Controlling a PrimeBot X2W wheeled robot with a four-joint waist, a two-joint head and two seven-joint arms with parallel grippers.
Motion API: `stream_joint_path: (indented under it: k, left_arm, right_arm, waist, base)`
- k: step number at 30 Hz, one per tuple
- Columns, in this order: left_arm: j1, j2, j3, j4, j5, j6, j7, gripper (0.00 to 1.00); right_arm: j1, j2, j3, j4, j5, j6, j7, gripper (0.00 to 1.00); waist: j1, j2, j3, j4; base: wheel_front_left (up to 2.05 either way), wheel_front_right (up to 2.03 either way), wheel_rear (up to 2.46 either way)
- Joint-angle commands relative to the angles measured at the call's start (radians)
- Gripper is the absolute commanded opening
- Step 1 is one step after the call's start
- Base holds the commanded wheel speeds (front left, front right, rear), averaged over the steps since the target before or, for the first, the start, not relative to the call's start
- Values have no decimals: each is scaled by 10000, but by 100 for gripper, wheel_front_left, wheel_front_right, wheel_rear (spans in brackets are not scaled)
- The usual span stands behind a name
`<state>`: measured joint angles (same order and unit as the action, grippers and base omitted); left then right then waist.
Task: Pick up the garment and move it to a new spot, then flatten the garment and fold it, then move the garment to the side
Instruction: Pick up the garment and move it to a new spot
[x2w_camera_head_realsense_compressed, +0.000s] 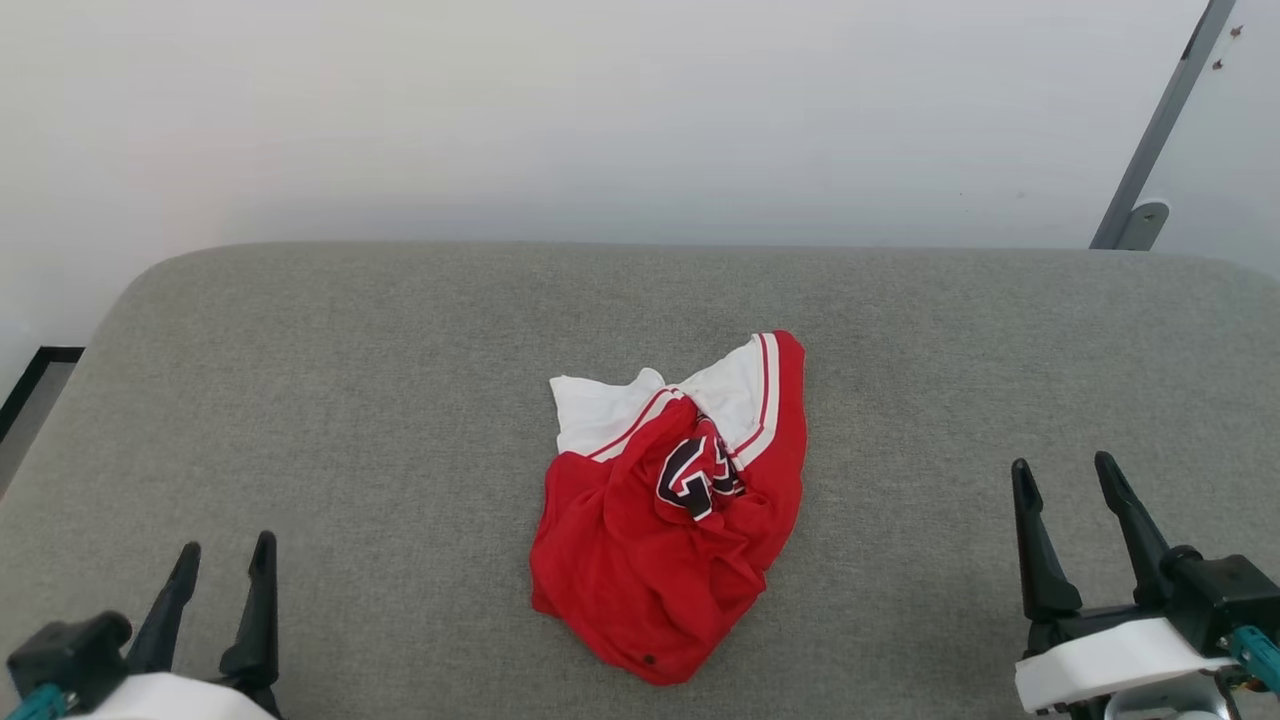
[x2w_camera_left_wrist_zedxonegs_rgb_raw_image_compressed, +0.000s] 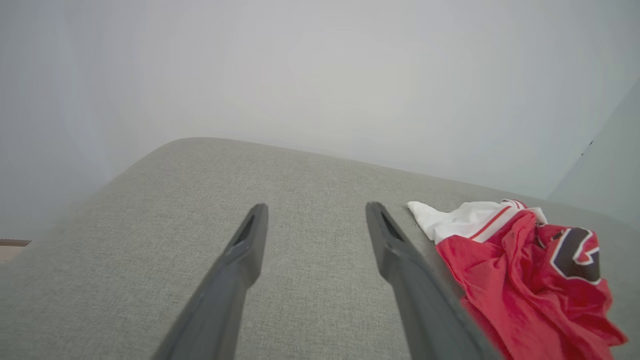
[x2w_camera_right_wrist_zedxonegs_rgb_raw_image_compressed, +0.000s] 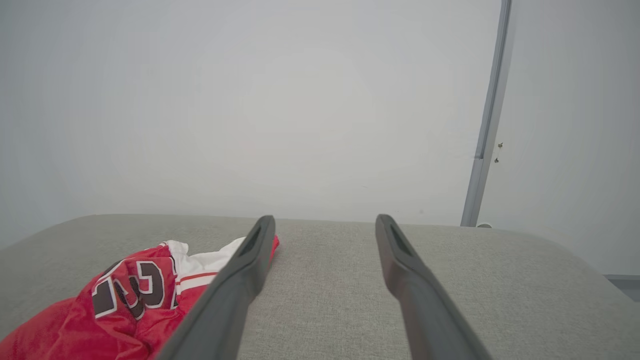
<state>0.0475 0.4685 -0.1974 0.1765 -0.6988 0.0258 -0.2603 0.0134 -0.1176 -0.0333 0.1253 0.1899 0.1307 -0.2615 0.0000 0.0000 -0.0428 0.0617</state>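
A broad grey woven-fabric padded surface (x2w_camera_head_realsense_compressed: 300, 400) with rounded corners spreads across the head view, backed by a pale blank wall (x2w_camera_head_realsense_compressed: 600, 120), with a slanting grey metal post (x2w_camera_head_realsense_compressed: 1160, 130) at the far right. Near the middle of the surface lies the garment (x2w_camera_head_realsense_compressed: 670, 520), a red jersey-style T-shirt of thin cloth. It is crumpled into a loose heap between the two arms and well apart from both. The right gripper (x2w_camera_head_realsense_compressed: 1062, 462), with two long dark fingers on a white wrist, sits at the near right, its fingers spread wide and holding nothing. The left gripper (x2w_camera_head_realsense_compressed: 227, 545) sits lower at the near left, also parted and empty. Nothing of the task looks begun, so picking the heap up is the step in hand. The cloth looks light, limp and a little slick, so it should sag and drape once lifted, and a shallow pinch may slip or catch several layers at once. The best holds seem to be the exposed edges on the far side: the white sleeve (x2w_camera_head_realsense_compressed: 600, 410) toward the left arm and the red-and-white striped trim (x2w_camera_head_realsense_compressed: 768, 400) toward the right arm. The black-and-white number (x2w_camera_head_realsense_compressed: 690, 475) is buckled in a fold at the heap's centre. A tiny dark dot (x2w_camera_head_realsense_compressed: 650, 659) by the near hem is too small to identify.
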Motion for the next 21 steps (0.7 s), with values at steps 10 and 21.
stream_joint_path:
  k: [10, 21]
  left_arm:
    - [710, -1139, 1170, 10, 1276, -738, -62, 100]
    - [802, -1836, 1622, -189, 2455, -1230, -63, 100]
  right_arm:
    - [310, 197, -230, -100, -144, 1, -51, 100]
    - [360, 287, -312, -141, -186, 1, -52, 100]
  waist:
    - [0, 0, 31, -143]
    - [0, 0, 69, -265]
  base:
    - [0, 0, 0]
    - [0, 0, 0]
